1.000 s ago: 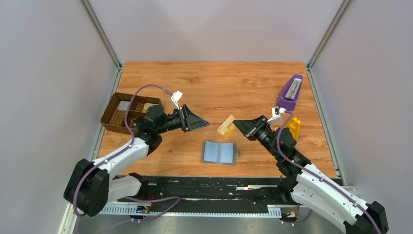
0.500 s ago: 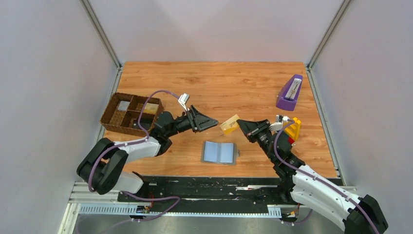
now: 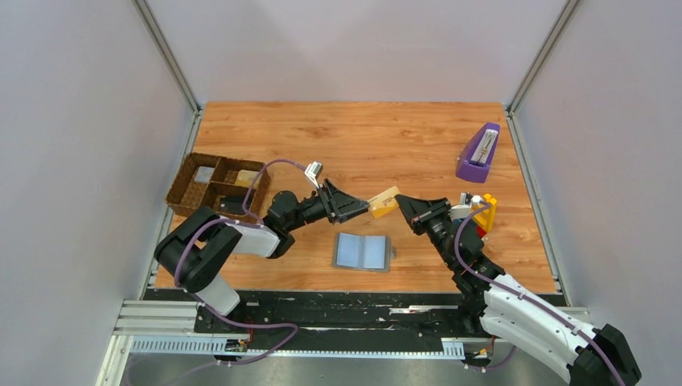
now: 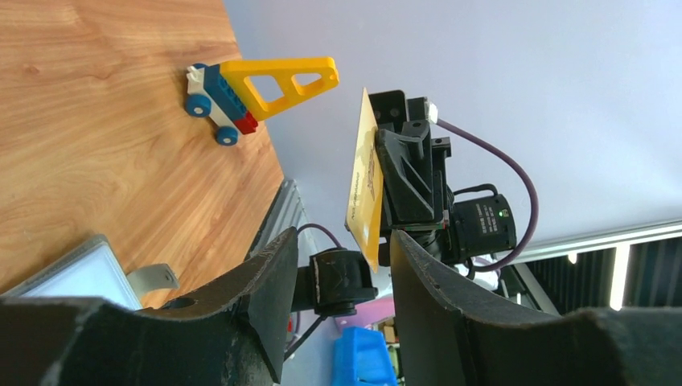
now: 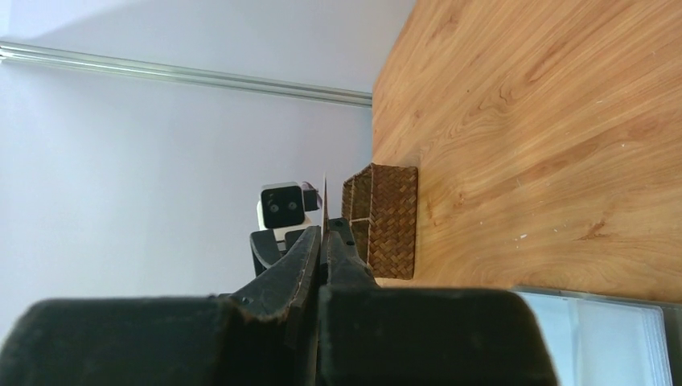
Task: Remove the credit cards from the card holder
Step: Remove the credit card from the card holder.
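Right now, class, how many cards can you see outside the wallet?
3. A gold card is held up in the right gripper. A grey card and a tan card lie in the far compartments of the woven tray. Others may be hidden in the wallet.

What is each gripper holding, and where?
The right gripper pinches the tan credit card by one end; the left gripper is open, holding nothing.

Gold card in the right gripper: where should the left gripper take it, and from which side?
Grip the gold card by its free end, which projects past the right gripper, coming from the left arm's side. The card is thin and flat, and that end points into the gap of the open left gripper.
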`<move>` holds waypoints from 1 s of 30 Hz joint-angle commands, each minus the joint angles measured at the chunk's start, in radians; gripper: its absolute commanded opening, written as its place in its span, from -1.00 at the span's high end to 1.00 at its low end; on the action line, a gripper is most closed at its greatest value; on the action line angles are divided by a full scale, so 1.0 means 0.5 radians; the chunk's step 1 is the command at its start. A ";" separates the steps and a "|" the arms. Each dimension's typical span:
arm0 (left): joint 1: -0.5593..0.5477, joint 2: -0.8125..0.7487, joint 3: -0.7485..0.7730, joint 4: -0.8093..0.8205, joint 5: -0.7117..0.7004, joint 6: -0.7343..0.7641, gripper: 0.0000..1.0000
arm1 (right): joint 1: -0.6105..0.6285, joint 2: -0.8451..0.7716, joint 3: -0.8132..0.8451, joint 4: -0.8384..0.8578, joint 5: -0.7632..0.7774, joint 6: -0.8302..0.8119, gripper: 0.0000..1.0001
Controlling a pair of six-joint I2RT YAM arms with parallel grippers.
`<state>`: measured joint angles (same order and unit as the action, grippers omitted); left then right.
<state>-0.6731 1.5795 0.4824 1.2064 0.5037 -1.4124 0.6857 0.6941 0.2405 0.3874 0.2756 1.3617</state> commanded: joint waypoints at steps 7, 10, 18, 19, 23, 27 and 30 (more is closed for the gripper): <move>-0.059 0.200 0.056 0.474 -0.023 -0.181 0.21 | -0.002 0.053 -0.022 0.141 -0.009 0.166 1.00; -0.061 0.205 0.066 0.494 -0.013 -0.182 0.57 | 0.001 0.047 -0.031 0.129 -0.007 0.177 1.00; -0.039 0.245 0.078 0.494 0.017 -0.161 1.00 | -0.002 -0.025 -0.090 0.127 -0.056 0.149 0.72; -0.031 0.250 0.083 0.495 0.047 -0.161 1.00 | -0.001 -0.037 -0.095 0.127 -0.080 0.102 0.60; 0.089 0.248 0.094 0.474 0.192 -0.135 1.00 | 0.000 -0.161 -0.121 0.155 -0.228 -0.344 0.22; 0.250 0.182 0.097 0.303 0.421 -0.057 1.00 | -0.023 -0.371 -0.022 -0.193 -0.354 -0.818 -0.15; 0.331 0.096 0.113 0.137 0.599 0.028 1.00 | -0.046 -0.450 0.137 -0.450 -0.445 -1.097 -0.36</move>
<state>-0.5453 1.6970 0.5011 1.3430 0.6670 -1.4784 0.6777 0.5117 0.2039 0.3096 0.1375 1.0740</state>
